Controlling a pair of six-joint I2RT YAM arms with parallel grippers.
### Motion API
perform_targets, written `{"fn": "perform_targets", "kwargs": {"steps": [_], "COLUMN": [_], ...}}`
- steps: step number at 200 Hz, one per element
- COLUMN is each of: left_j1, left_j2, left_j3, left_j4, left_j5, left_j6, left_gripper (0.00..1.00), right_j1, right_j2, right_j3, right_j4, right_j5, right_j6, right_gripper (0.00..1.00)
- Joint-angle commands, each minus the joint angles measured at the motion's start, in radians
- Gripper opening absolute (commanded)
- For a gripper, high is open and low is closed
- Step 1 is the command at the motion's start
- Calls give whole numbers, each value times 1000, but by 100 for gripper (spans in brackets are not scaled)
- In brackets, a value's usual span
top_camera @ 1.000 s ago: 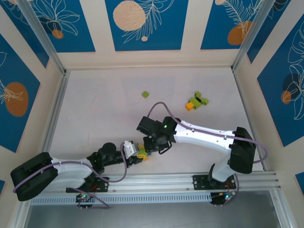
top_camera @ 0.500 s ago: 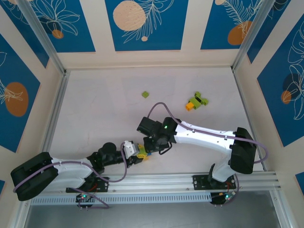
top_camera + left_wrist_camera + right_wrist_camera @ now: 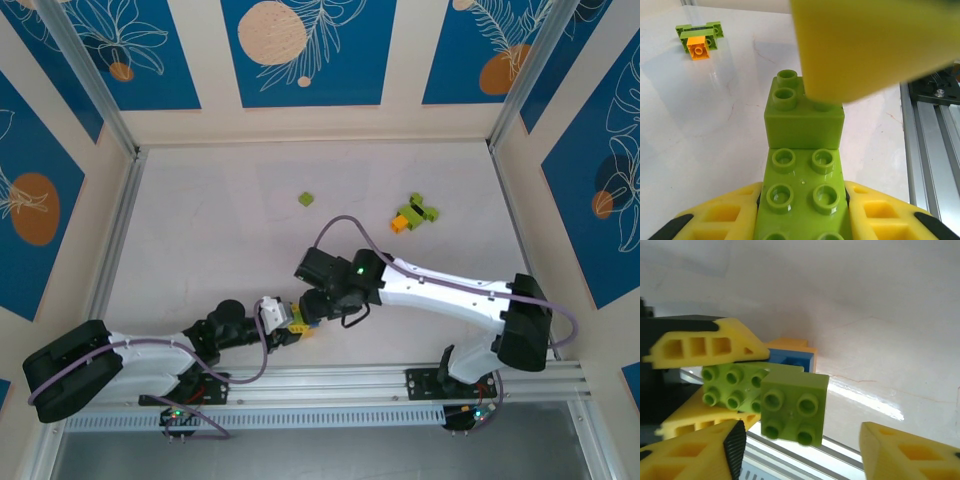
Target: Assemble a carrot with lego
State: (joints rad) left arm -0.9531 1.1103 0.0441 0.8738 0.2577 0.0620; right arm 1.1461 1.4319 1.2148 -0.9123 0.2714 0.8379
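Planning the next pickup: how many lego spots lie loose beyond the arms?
2: a lone green brick far mid-table, and a green-and-orange clump to its right. More may be hidden.

Two green bricks (image 3: pixel 802 165) sit stuck together — a square one on a long one. A green-and-orange clump (image 3: pixel 413 215) and one lone green brick (image 3: pixel 306 199) lie apart, farther back.

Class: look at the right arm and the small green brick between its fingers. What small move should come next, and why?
Probably the right gripper should back straight off the small green brick. Its jaws stand open either side of it, the brick looks seated on the longer green piece clamped in the left gripper, and more bricks wait farther out on the table.
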Motion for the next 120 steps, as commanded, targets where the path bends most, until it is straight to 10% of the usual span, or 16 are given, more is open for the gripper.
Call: {"fn": "perform_targets", "kwargs": {"steps": [1, 72, 85, 120], "left_j1": [8, 8, 8, 8], "left_j2": [13, -2, -8, -43], "left_j3": [15, 17, 17, 15], "left_j4": [-24, -30, -33, -52], "left_j5": [6, 7, 7, 6], "left_j6": [13, 7, 6, 2], "left_gripper": [17, 71, 98, 100], "right_j1": [3, -16, -17, -9], "right_j2": [-56, -143, -148, -143], "right_j3": [-19, -93, -122, -185], "right_j4": [8, -73, -78, -53], "right_j5": [24, 13, -5, -32], "right_j6": [-11, 16, 34, 69], "right_gripper": [69, 72, 71, 69]}}
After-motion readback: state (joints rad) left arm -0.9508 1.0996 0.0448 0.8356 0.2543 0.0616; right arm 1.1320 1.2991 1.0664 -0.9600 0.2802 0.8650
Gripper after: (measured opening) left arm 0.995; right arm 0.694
